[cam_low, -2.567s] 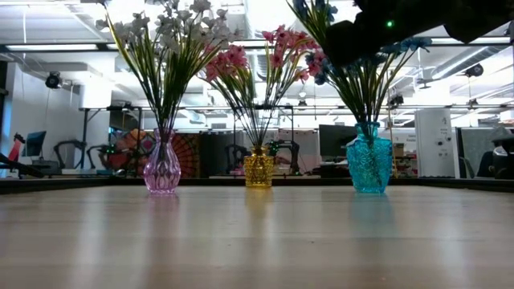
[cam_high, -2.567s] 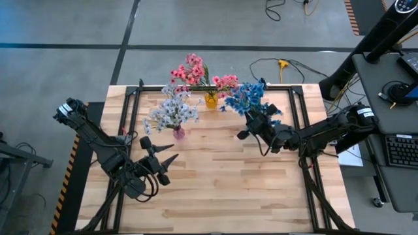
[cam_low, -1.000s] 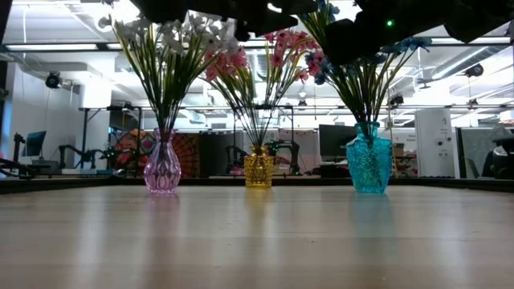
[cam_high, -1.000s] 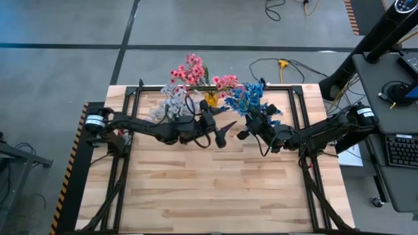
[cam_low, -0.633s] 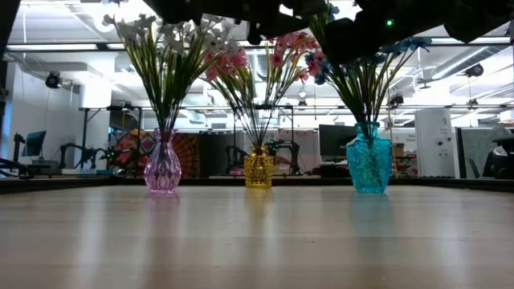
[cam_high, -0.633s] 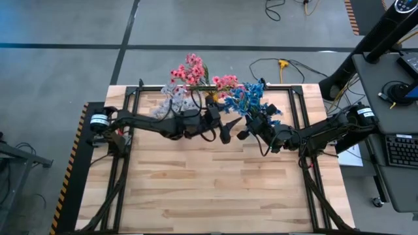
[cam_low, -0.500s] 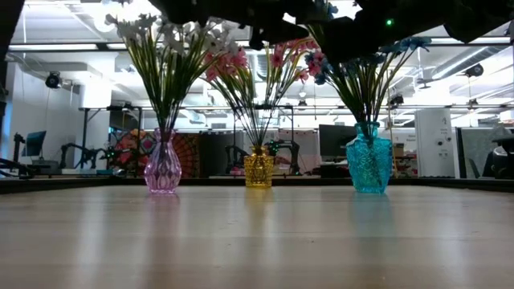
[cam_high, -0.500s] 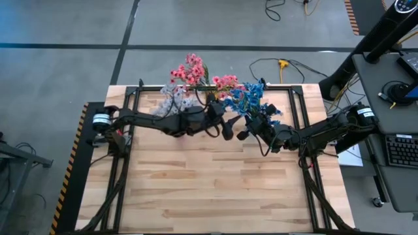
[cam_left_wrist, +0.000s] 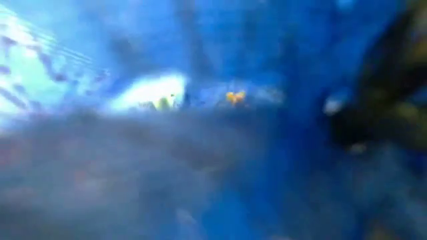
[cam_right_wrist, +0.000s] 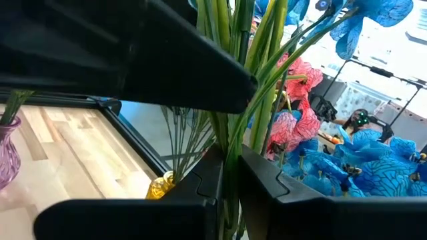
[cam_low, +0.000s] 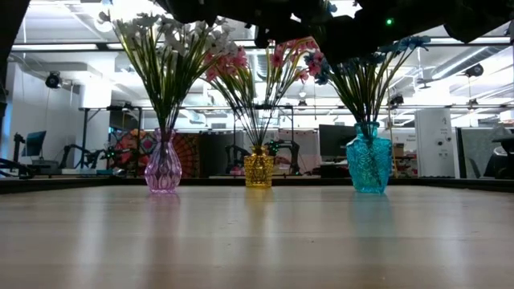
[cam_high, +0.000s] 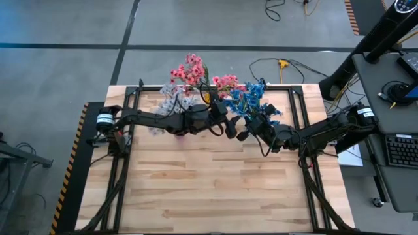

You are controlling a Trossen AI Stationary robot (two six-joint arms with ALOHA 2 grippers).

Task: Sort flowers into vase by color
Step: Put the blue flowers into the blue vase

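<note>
Wood tabletop (cam_high: 215, 183), three vases along far edge. Right hand (cam_right_wrist: 227, 175) clenched on blue flowers (cam_high: 247, 98) stems over teal vase (cam_low: 369, 164) — you keep hold. Left hand (cam_high: 230, 128) reaches beside them; grip unclear, cannot tell. Move slow — don't knock pink flowers (cam_high: 189, 69).

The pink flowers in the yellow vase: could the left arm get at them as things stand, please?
Probably yes. The left gripper hovers right beside the pink flowers in the yellow vase, though the right gripper, shut on the blue flower stems, crowds the far side.
</note>
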